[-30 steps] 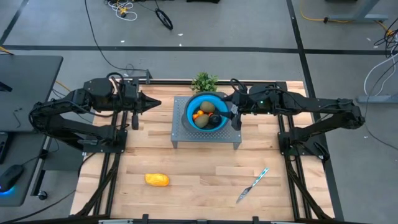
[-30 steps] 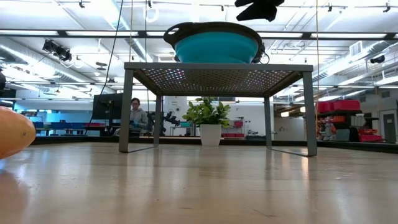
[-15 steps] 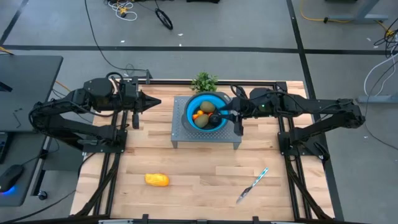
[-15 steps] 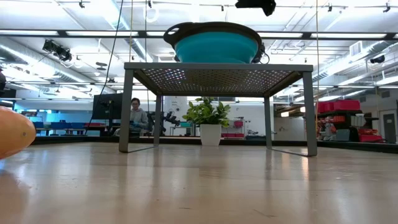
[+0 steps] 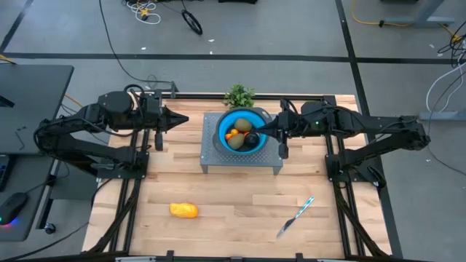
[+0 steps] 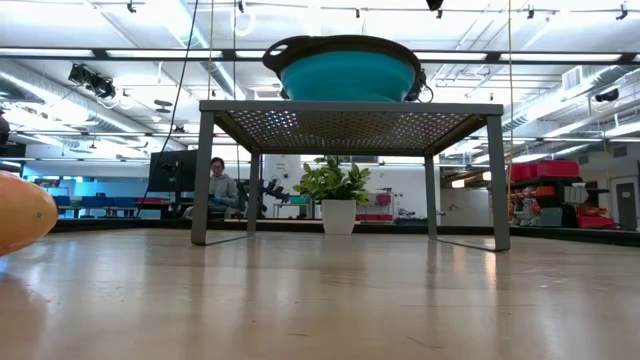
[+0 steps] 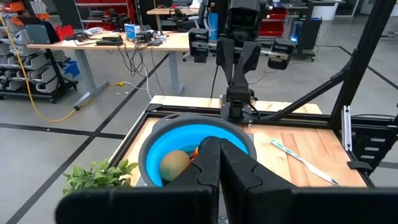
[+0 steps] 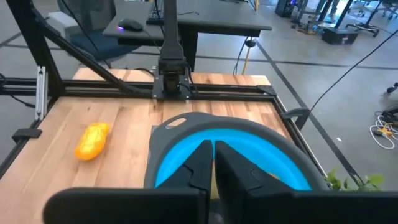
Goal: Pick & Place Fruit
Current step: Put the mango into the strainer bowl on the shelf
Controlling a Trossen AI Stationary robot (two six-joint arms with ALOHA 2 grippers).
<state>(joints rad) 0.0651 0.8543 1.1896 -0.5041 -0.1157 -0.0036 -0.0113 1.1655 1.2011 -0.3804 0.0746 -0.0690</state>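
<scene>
Fruit pieces lie mostly inside the round blue bowl with a dark grey rim (image 5: 223, 125), which stands on the small grey perforated metal stand (image 5: 211, 160) at the back middle of the wooden counter (image 5: 233, 204). In the bowl I can see two olive-brown oval fruits (image 5: 242, 126), small round orange fruits (image 5: 231, 135) and one near-black round fruit (image 5: 252, 139). One larger yellow-orange oblong fruit (image 5: 183, 210) lies alone on the counter, well apart from the stand, toward the front left; in the low view it shows at the left edge (image 6: 22, 212).

The right pincer (image 5: 263, 130) reaches over the right rim of the bowl, above the fruits. Its two dark fingers (image 8: 198, 163) are pressed together, and nothing can be seen between them. The left pincer (image 5: 182, 120) hangs left of the stand, pointing toward the bowl but apart from it; its fingers (image 7: 208, 163) are also together and hold nothing.

A silver knife with a light-blue handle (image 5: 296, 215) lies on the counter at the front right. A green leafy plant sprig (image 5: 239, 95) stands just behind the bowl. In the low view a person (image 6: 220, 186) sits in the room far behind the counter.
</scene>
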